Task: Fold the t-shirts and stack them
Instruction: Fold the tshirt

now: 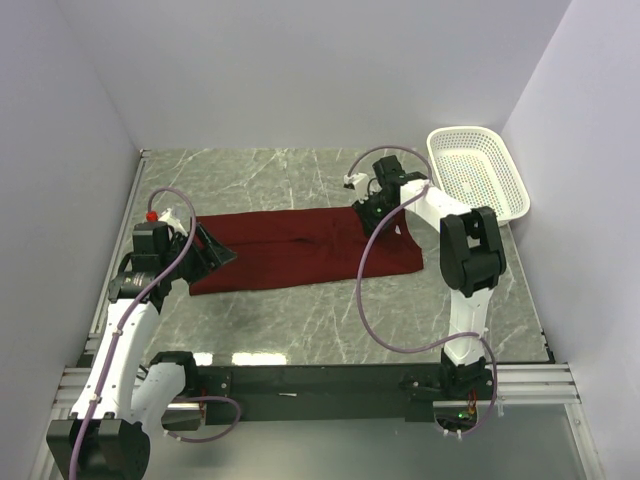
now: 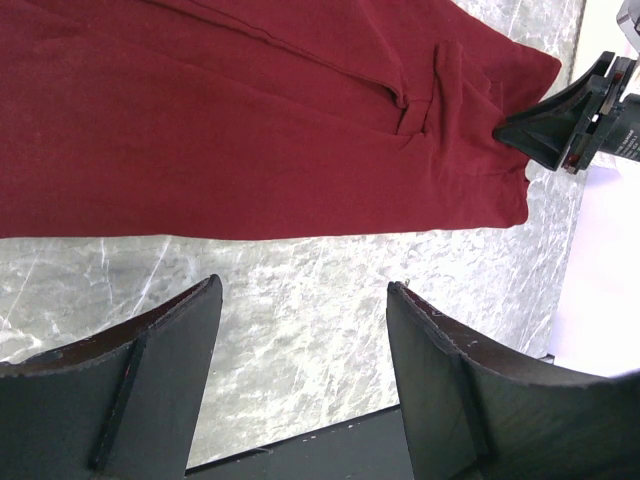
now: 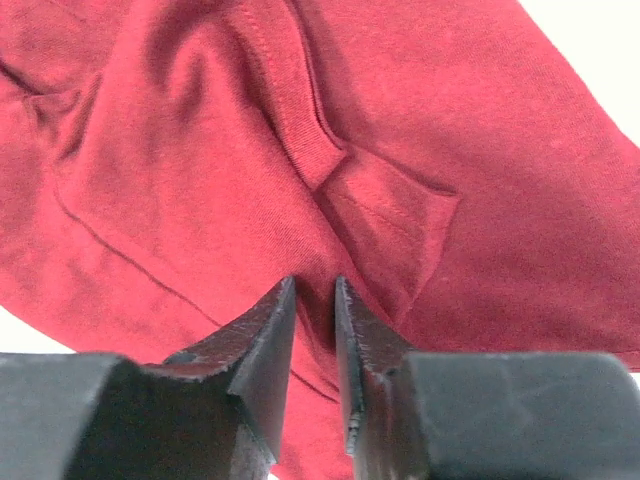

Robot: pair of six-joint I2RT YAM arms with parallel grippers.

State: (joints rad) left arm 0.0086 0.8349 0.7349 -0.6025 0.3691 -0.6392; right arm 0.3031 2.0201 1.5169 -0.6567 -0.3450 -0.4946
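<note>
The dark red t-shirt [image 1: 290, 250] lies as a long flat strip across the marble table [image 1: 300, 325]. My left gripper [image 1: 213, 250] is open over the strip's left end. In the left wrist view its fingers [image 2: 305, 288] stand wide apart above bare marble, just off the shirt's [image 2: 250, 120] edge, with nothing between them. My right gripper [image 1: 372, 212] sits at the shirt's far right edge. In the right wrist view its jaws [image 3: 315, 285] are nearly together, closing on a fold of the shirt [image 3: 200, 150]. No neck label shows.
A white perforated basket [image 1: 480, 170] stands at the back right, against the wall. White walls close the left, back and right sides. A black rail [image 1: 320, 380] runs along the near edge. The right gripper also shows in the left wrist view [image 2: 560, 125].
</note>
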